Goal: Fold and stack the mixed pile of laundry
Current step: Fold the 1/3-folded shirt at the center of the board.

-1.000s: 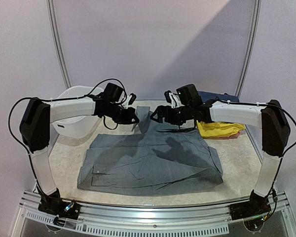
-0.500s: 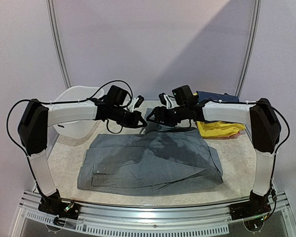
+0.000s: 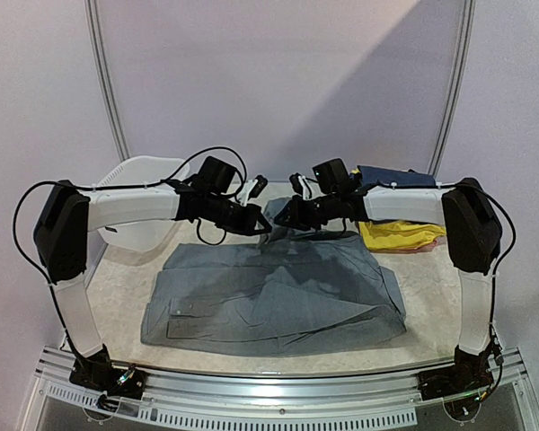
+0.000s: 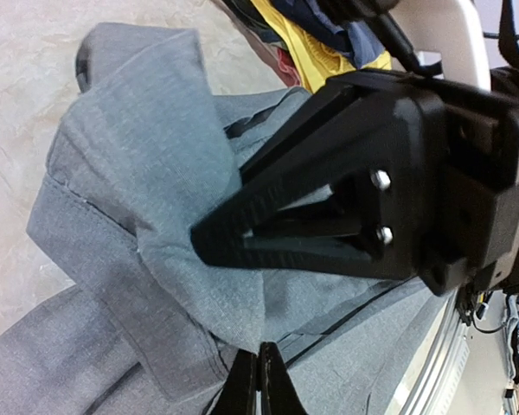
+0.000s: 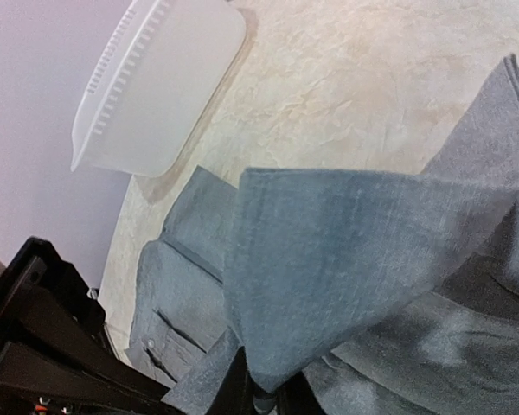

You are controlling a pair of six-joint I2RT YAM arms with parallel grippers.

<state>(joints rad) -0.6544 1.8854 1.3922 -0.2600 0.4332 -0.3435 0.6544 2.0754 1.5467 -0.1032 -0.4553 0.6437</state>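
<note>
The beige, marbled table [image 3: 117, 287] is carrying the grey trousers [image 3: 278, 301], which are lying across its middle in front of a pale lilac wall [image 3: 278, 81]. The left pincer [image 3: 264, 226] and the right pincer [image 3: 284, 218] are each clamping a raised fold at the trousers' far edge. A white basin [image 3: 144, 175] is sitting at the far left, and yellow clothes [image 3: 400, 235] are lying at the far right.
</note>
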